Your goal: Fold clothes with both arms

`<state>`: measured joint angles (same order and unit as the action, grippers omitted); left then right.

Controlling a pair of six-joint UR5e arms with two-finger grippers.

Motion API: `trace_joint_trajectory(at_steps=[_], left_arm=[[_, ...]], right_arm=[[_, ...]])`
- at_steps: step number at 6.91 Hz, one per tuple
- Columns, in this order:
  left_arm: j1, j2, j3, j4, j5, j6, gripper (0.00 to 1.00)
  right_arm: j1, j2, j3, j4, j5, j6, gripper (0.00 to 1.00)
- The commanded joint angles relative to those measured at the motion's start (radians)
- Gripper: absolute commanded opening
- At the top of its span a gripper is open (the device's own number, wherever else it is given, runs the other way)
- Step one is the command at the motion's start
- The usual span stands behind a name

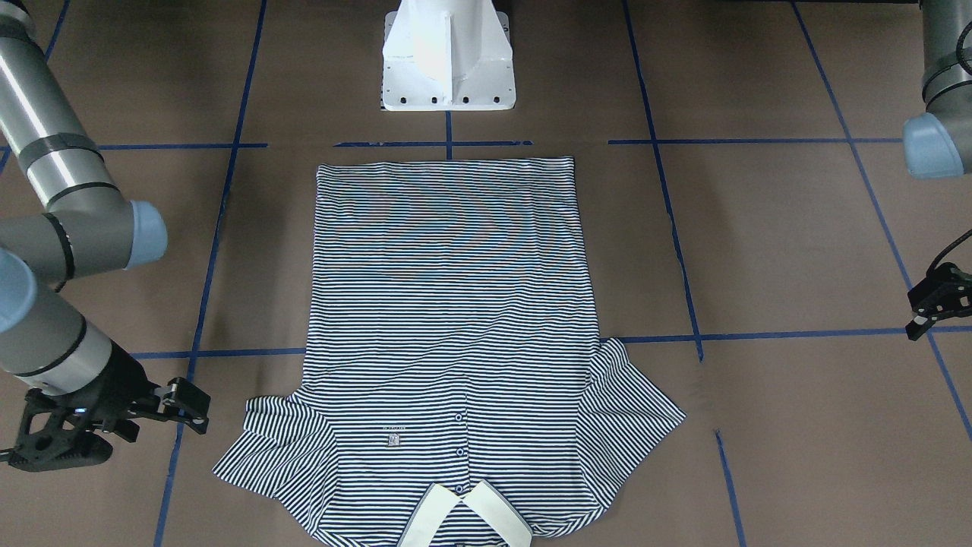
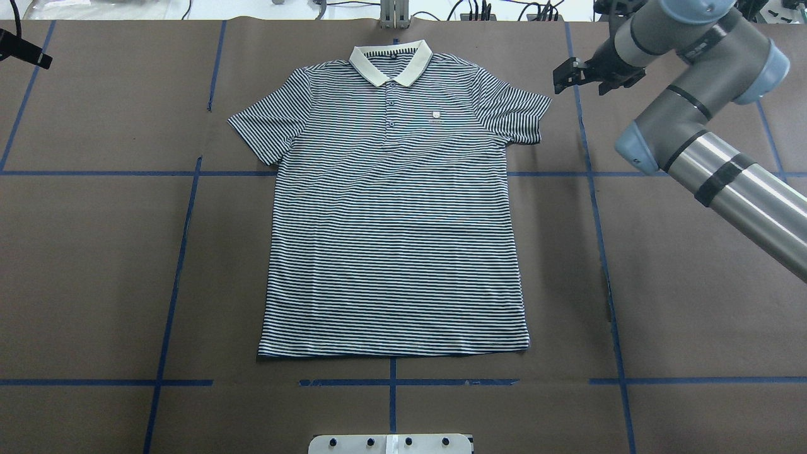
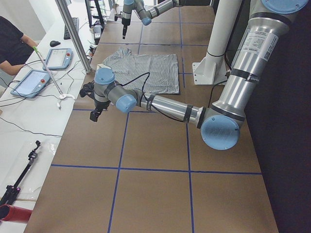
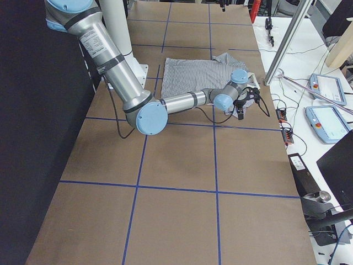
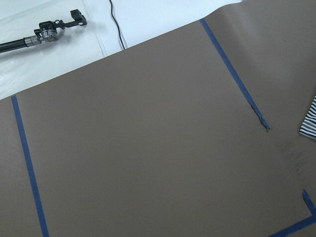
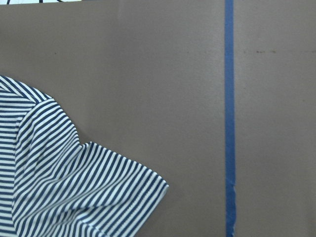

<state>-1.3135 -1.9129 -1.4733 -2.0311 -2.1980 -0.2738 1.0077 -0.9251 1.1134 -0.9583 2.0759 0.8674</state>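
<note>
The striped polo shirt (image 2: 394,221) lies flat and face up in the middle of the table, its cream collar (image 2: 391,63) at the far side from the robot. It also shows in the front view (image 1: 448,304). My right gripper (image 2: 563,74) hangs just beside the shirt's sleeve (image 6: 64,187), apart from it, and looks open and empty (image 1: 190,406). My left gripper (image 1: 923,319) is well off to the other side, far from the shirt, and looks open and empty; it also shows in the overhead view's far left corner (image 2: 25,53). A sleeve tip (image 5: 310,123) shows in the left wrist view.
The white pedestal base (image 1: 448,68) stands at the robot's side of the table. Blue tape lines (image 2: 176,271) cross the brown table cover. A bench with teach pendants (image 3: 34,82) and a metal post (image 3: 73,34) borders the far edge, where a person (image 3: 12,43) sits.
</note>
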Motion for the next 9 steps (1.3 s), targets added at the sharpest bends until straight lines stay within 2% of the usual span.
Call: trace_joint_trajectory(at_steps=[1, 4, 8, 9], left_arm=[[0.003, -0.009, -0.007, -0.029, 0.012, -0.088, 1.0], [0.003, -0.009, -0.012, -0.031, 0.012, -0.091, 1.0], [0.003, -0.009, -0.012, -0.031, 0.012, -0.099, 1.0], [0.003, -0.011, -0.013, -0.031, 0.011, -0.1, 1.0]], right_arm=[[-0.038, 0.051, -0.137, 0.117, -0.06, 0.015, 1.0], [-0.072, 0.118, -0.239, 0.116, -0.129, 0.013, 0.98], [-0.073, 0.118, -0.261, 0.115, -0.129, -0.047, 0.8], [-0.073, 0.118, -0.261, 0.115, -0.126, -0.059, 0.66]])
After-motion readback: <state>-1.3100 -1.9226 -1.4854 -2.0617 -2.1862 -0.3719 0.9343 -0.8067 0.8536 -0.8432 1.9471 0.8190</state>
